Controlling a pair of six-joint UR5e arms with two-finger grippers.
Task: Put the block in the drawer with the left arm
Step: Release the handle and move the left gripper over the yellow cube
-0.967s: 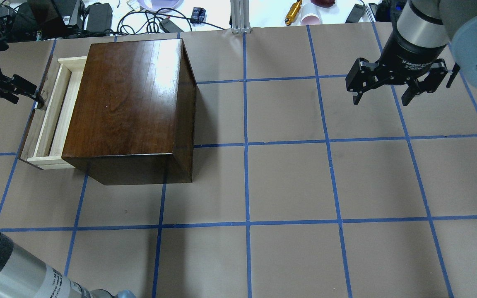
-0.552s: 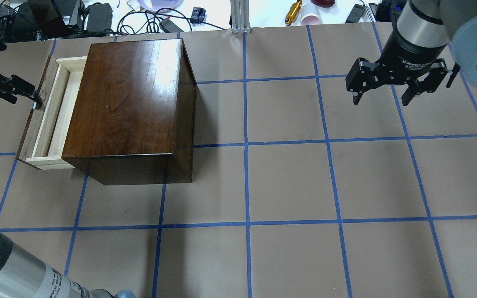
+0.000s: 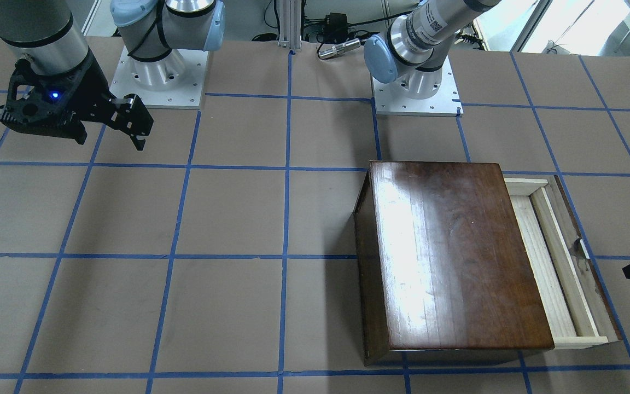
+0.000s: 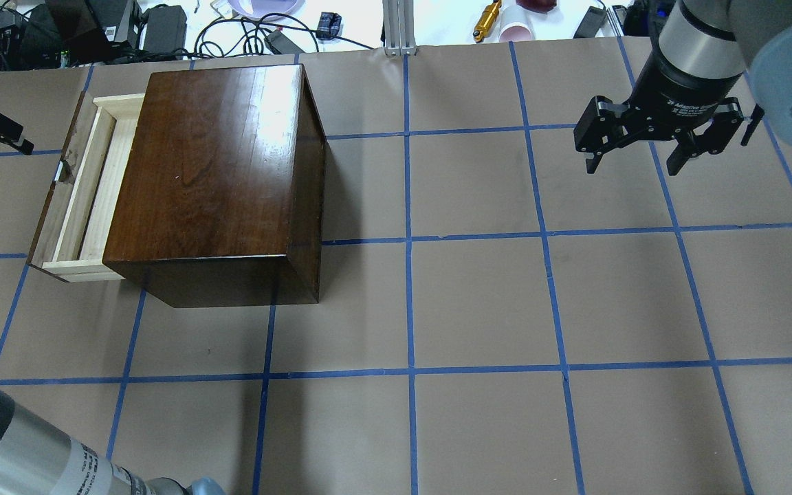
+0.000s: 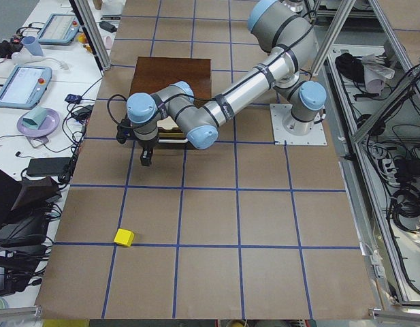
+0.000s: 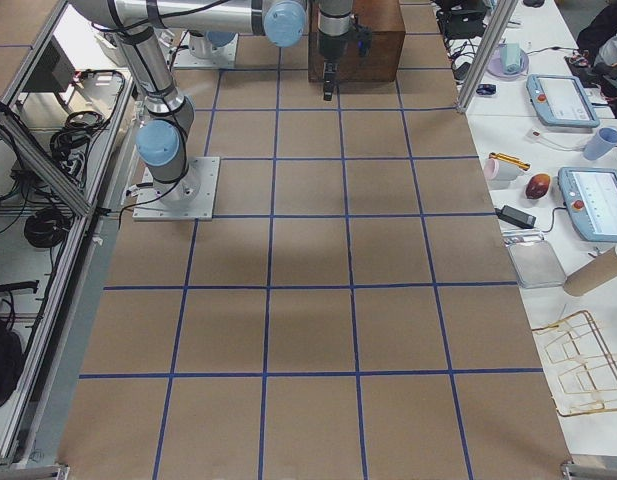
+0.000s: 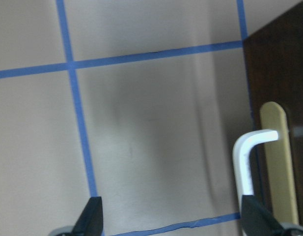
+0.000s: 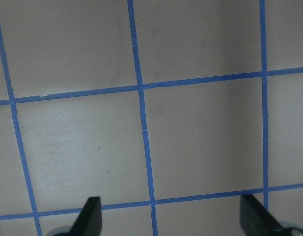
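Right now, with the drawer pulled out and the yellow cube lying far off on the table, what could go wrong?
The drawer shows only a narrow slot beside the wooden box, so a dropped block might strike the rim and bounce out. The block lies far from the drawer, so a loose grip could lose it on the long carry. The open left hand hangs close to the drawer's handle and might bump the drawer shut when it turns away.
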